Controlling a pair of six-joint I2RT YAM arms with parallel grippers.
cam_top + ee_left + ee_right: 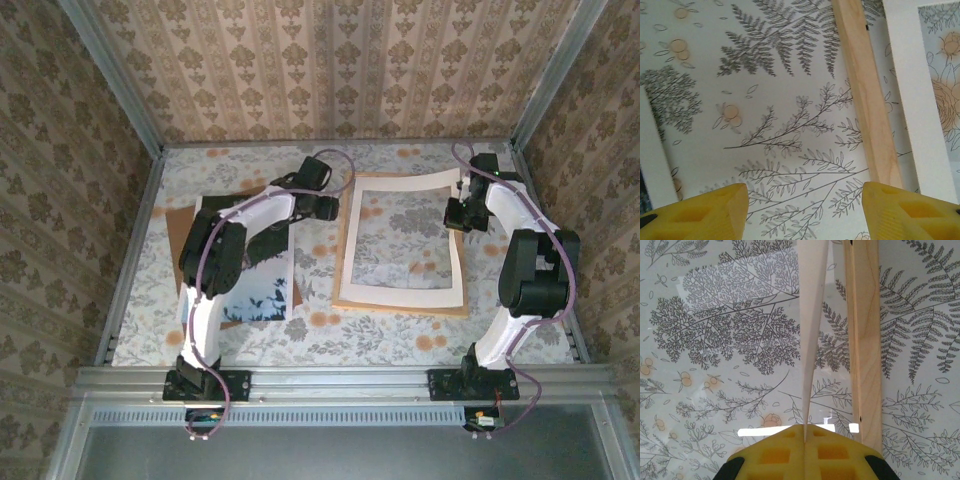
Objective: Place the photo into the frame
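Yellow fingers of right gripper [805,440] pinched tight on edge of thin white card mat [808,340], holding that edge raised above light natural-wood rectangular frame [865,340], right of table centre. Left gripper [804,200] spread wide, empty, just beside frame's left moulding. White-bordered photo of dark hill [262,300] lies flat on brown backing board [175,225], left of frame, apart. Judged early: frame apparently opened; photo not yet grasped or laid in, board and closing left.
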